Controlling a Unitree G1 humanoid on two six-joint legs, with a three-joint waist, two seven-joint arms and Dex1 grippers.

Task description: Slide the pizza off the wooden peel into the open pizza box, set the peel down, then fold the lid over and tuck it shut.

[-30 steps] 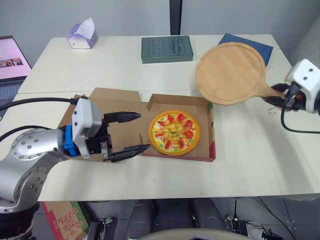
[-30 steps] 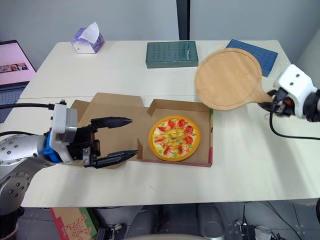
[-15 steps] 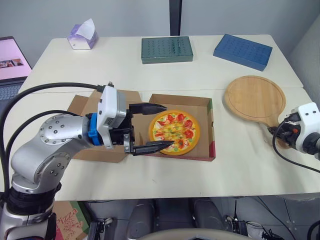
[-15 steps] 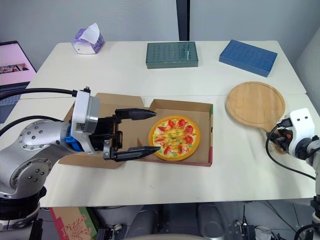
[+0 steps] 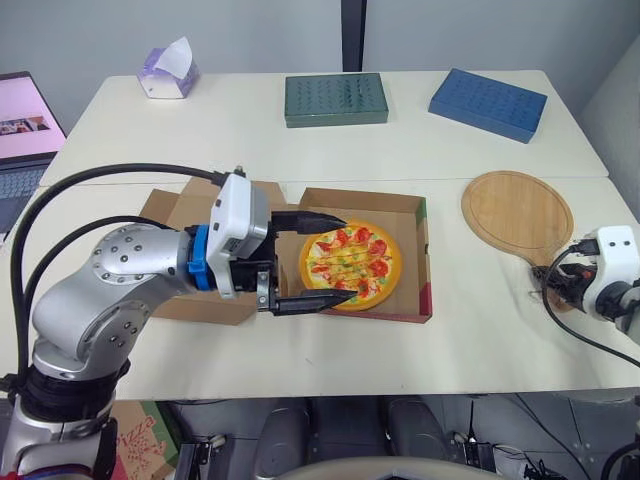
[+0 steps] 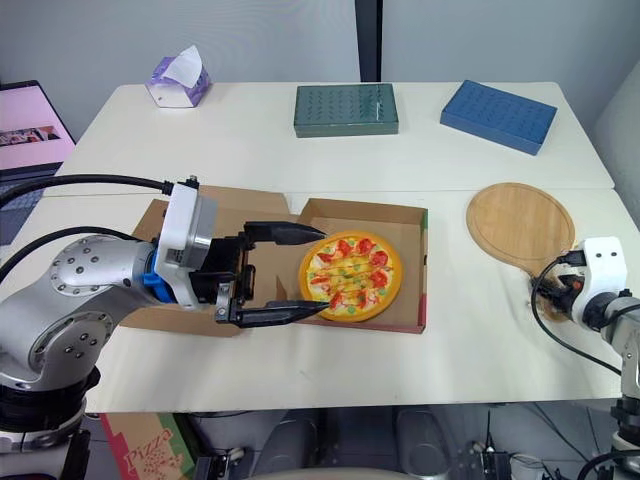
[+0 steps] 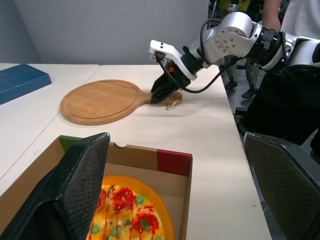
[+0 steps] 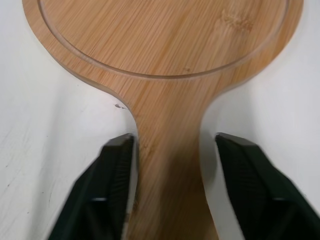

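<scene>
While pizza (image 5: 350, 265) lies in box (image 5: 423, 255), right end effector (image 8: 175, 142) parted astride peel (image 8: 165, 50) handle, left end effector (image 5: 348, 257) gaping, empty.

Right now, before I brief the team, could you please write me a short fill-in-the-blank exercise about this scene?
1. The pizza lies ____ the pizza box.
2. The wooden peel lies flat on the table, on the robot's ____ side.
3. The right gripper, open, has one finger on each side of the peel's ____.
4. The left gripper, over the box, is ____ and holds nothing.

Missing words: inside; right; handle; open.
</scene>
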